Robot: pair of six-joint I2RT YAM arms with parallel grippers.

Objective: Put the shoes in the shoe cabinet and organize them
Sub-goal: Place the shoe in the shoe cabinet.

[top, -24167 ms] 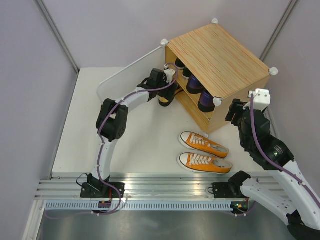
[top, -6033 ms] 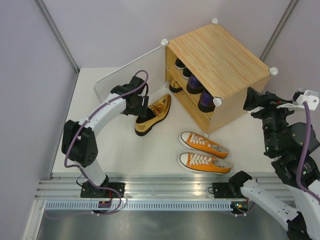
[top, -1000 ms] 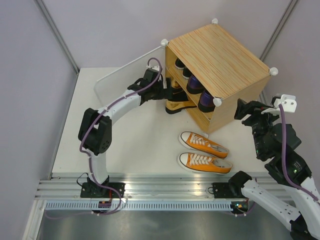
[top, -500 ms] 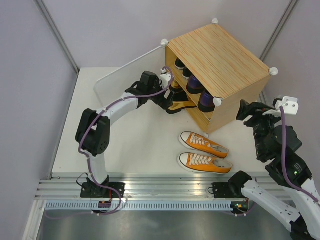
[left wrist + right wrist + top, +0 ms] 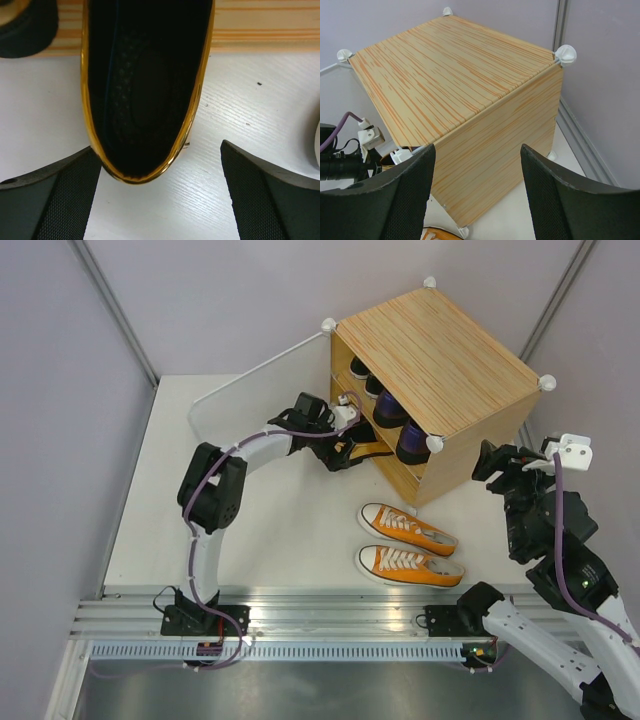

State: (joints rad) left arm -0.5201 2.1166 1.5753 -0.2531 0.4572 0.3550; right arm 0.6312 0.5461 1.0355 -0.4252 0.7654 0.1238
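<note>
The wooden shoe cabinet [image 5: 440,350] stands at the back right with its white door panel [image 5: 255,385] swung open to the left. Glossy purple loafers [image 5: 392,412] and darker shoes [image 5: 359,367] sit on its inner shelf. One gold pump [image 5: 358,451] lies at the mouth of the lower compartment. In the left wrist view its heel [image 5: 145,90] lies between the fingers of my open left gripper [image 5: 159,155], close to the left one. Two orange sneakers [image 5: 405,528] lie on the table in front. My right gripper [image 5: 503,464] hovers open beside the cabinet's side [image 5: 495,150].
A second dark-soled shoe with a gold rim [image 5: 25,22] lies just left of the pump at the cabinet's wooden edge [image 5: 260,25]. The white table [image 5: 270,530] ends at grey walls on the left and behind. A metal rail [image 5: 320,605] runs along the near edge.
The left arm's elbow has swung right and its wrist has come round behind the pump's heel. The pump has stayed at the cabinet's mouth. The right gripper has drifted slightly.
</note>
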